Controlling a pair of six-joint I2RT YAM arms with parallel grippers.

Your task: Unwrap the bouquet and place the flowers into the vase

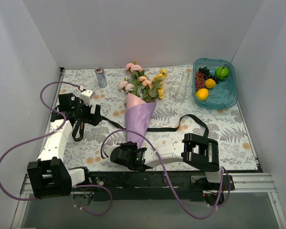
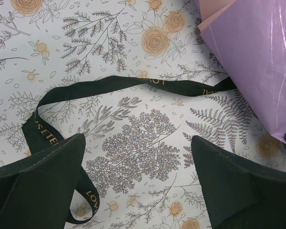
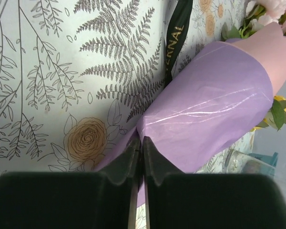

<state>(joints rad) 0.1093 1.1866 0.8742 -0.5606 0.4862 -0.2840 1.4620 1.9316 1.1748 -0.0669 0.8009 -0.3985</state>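
You had the right gripper (image 3: 142, 144) pinched on the tip of the paper (image 3: 209, 109), likely to peel it off the flowers (image 1: 143, 83); left gripper (image 2: 138, 140) sat wide open over the ribbon (image 2: 133, 82).

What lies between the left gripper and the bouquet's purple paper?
The black ribbon, lying slack, runs from beneath the open left gripper to the purple paper; the left wrist view shows it.

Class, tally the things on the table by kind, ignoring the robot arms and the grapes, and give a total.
Round fruits: 3
Can: 1
Vase: 1
Tray: 1
Bouquet: 1
Ribbon: 1
Total: 8
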